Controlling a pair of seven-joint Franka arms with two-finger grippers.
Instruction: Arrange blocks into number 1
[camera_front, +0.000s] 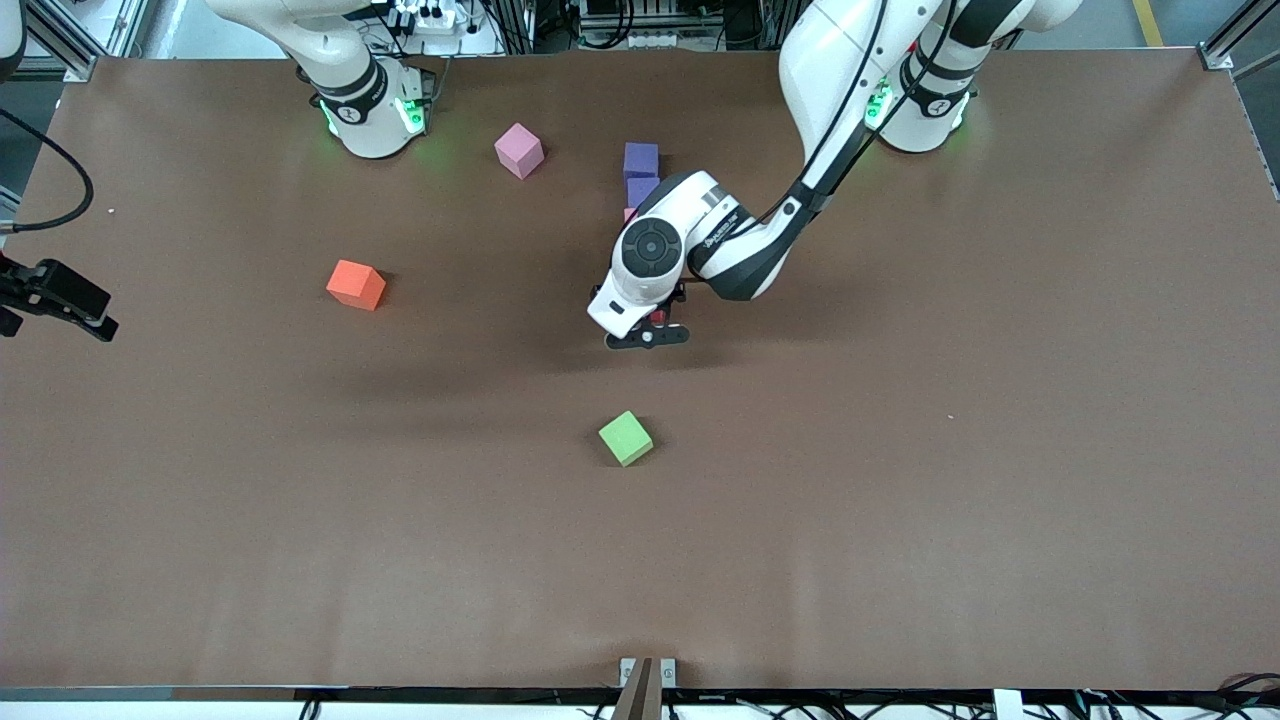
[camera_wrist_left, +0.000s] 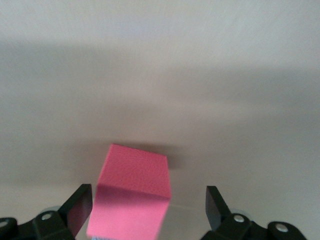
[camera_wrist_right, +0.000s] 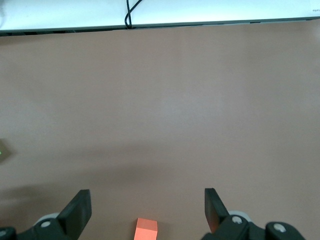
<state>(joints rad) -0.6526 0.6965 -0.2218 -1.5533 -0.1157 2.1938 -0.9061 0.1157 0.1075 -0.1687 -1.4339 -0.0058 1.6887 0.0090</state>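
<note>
A red block (camera_wrist_left: 135, 195) sits on the table between the fingers of my left gripper (camera_wrist_left: 148, 210), which is open, with one finger close beside the block and the other well apart from it. In the front view, this gripper (camera_front: 650, 325) is low over mid-table and only a sliver of the red block (camera_front: 657, 317) shows. Two purple blocks (camera_front: 641, 158) (camera_front: 642, 190) lie in a line toward the bases. The light pink block (camera_front: 519, 150) lies apart, toward the right arm's base. The light blue block is hidden. My right gripper (camera_front: 75, 300) waits open at the right arm's end of the table.
An orange cube (camera_front: 356, 284) lies toward the right arm's end and also appears in the right wrist view as the orange cube (camera_wrist_right: 146, 229), below the open fingers. A green cube (camera_front: 625, 438) lies nearer the front camera than the left gripper.
</note>
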